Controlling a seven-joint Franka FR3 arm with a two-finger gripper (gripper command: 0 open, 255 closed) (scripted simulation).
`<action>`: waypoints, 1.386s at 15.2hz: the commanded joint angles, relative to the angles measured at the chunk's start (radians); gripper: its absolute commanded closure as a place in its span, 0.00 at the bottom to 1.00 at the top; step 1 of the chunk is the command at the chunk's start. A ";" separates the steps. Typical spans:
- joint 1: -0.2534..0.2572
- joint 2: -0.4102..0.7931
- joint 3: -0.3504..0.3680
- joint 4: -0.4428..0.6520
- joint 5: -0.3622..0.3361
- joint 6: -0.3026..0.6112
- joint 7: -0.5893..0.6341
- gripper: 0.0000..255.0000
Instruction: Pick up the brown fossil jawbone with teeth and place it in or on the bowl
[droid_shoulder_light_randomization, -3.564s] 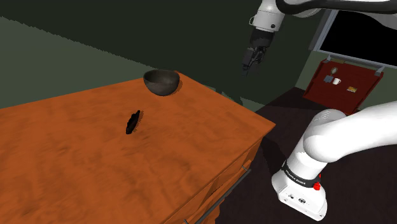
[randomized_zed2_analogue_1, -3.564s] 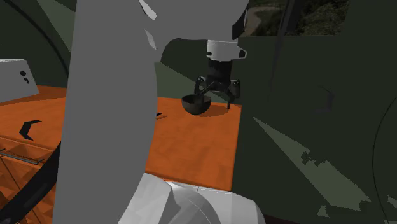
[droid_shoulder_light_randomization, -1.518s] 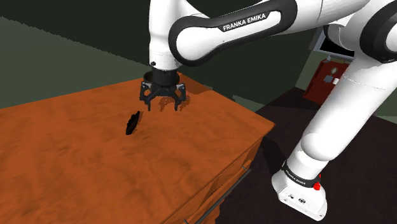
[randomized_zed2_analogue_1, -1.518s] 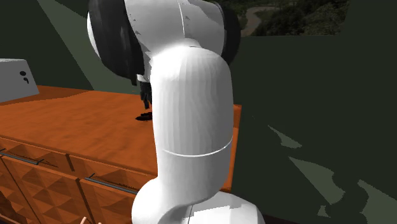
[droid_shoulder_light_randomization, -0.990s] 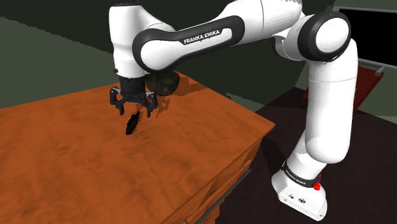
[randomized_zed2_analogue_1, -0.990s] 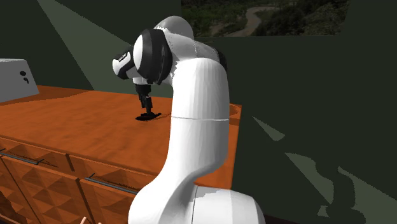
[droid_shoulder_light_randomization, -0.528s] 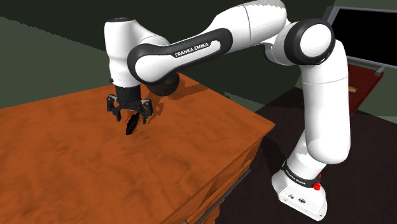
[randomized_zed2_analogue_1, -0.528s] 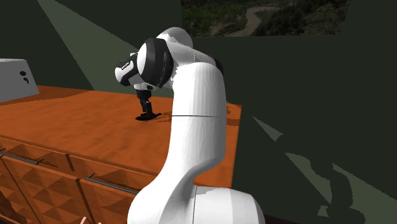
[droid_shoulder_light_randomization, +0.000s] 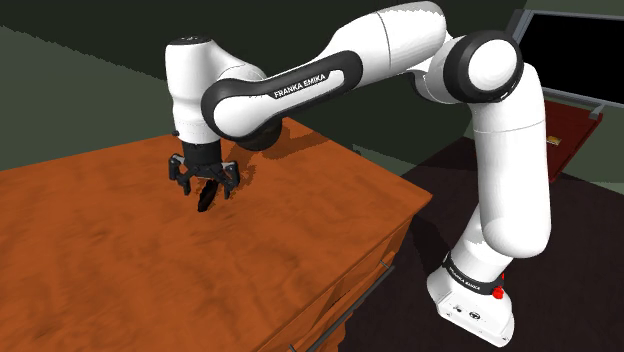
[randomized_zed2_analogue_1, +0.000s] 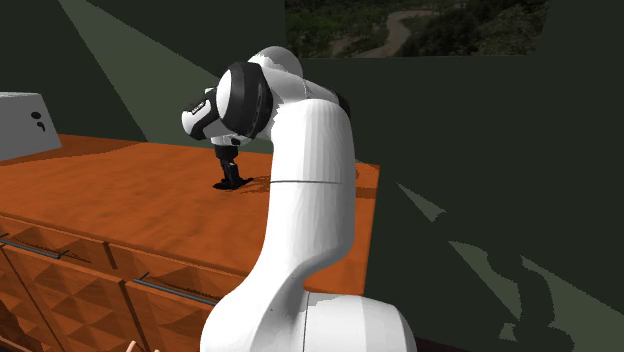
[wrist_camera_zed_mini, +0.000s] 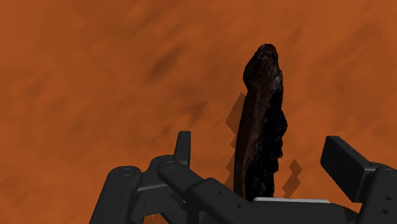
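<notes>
Over the last few seconds the arm (droid_shoulder_light_randomization: 330, 70) has swung in from high beyond the table's far edge. In the shoulder view it now reaches from the stand toward ten o'clock, and in the last half second it has sunk a little lower. Its gripper (droid_shoulder_light_randomization: 206, 190) now hangs low with its fingers spread wide, gripping nothing. The jawbone (wrist_camera_zed_mini: 262, 108) lies flat on the table (droid_shoulder_light_randomization: 300, 230) between the fingers, and neither touches it. We judge the approach nearly done, with closing, the lift and the carry to the bowl all ahead. The tabletop is orange-brown, streaked like wood grain and smooth, over drawer fronts cut in diamond facets. The arm is glossy white with dark joints, the fingers matte black and blocky. The jawbone is dark brown, long, narrow and slightly curved. Its surface is rough and lumpy, one end is rounded, and its length lies crosswise to the fingers' closing line.
</notes>
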 joint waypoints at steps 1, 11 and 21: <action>0.000 0.000 0.000 0.000 0.000 0.000 0.000 0.00; 0.000 0.000 0.000 0.000 0.000 0.000 0.000 1.00; 0.005 -0.027 0.014 0.098 0.025 -0.118 -0.020 1.00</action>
